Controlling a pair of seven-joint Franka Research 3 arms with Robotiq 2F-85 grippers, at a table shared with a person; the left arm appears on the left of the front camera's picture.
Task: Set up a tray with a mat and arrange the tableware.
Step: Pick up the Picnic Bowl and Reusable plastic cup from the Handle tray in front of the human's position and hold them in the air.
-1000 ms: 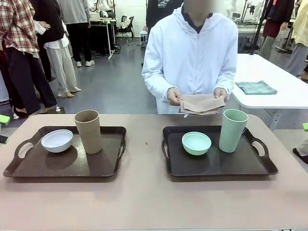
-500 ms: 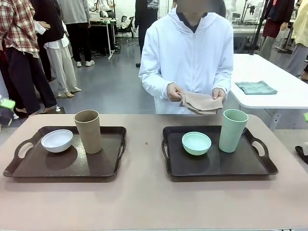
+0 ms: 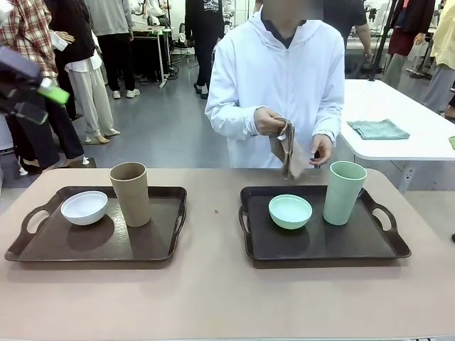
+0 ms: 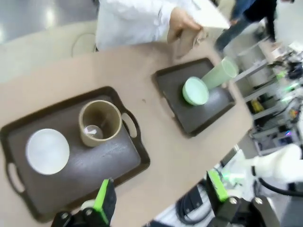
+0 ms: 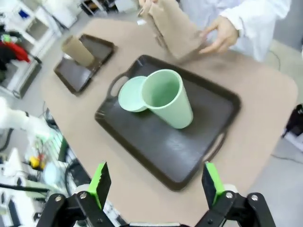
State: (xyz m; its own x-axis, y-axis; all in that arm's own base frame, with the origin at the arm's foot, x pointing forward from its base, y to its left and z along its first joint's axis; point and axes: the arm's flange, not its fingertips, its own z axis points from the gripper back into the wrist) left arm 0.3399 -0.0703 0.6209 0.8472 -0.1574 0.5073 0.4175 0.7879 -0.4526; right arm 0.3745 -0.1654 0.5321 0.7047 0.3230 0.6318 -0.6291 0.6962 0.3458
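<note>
Two dark trays sit on the tan table. The left tray (image 3: 43, 249) holds a small white bowl (image 3: 84, 207) and a tall tan-brown cup (image 3: 131, 193). On the right tray (image 3: 320, 245) stand a mint-green bowl (image 3: 290, 211) and a tall mint-green cup (image 3: 344, 192). Behind the right tray the person dangles a tan mat (image 3: 290, 153) from one hand. My left gripper (image 4: 158, 194) hovers open high over the left tray (image 4: 109, 161), blurred at the upper left in the front view (image 3: 43, 89). My right gripper (image 5: 155, 182) hangs open off to the right of the right tray.
A white side table at the back right carries a folded green cloth (image 3: 378, 128). Several people stand behind the left end of the table. Bare tan tabletop runs between the trays and along the near edge.
The person let the mat drop from a flat two-handed hold to hang from one hand. My left gripper rose into the upper left of the front view.
</note>
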